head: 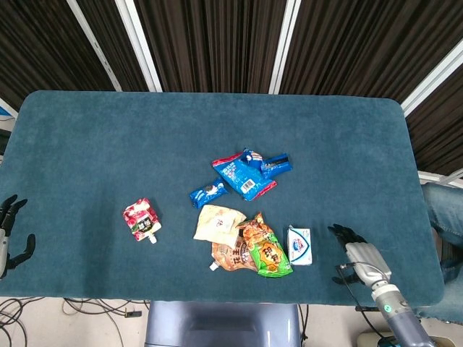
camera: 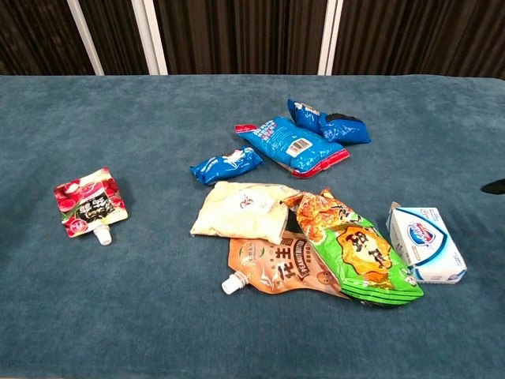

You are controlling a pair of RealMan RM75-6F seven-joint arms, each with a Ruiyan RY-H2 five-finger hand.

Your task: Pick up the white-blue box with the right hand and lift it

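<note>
The white-blue box lies flat near the table's front edge, right of the green snack bag; in the chest view the box sits at lower right. My right hand hovers over the table a short way to the right of the box, fingers spread, holding nothing. Only a dark fingertip of it shows at the chest view's right edge. My left hand hangs off the table's left front corner, empty with fingers apart.
A brown spout pouch and a cream packet lie left of the green bag. Blue snack packs and a small blue packet sit further back. A red spout pouch lies to the left on the blue table.
</note>
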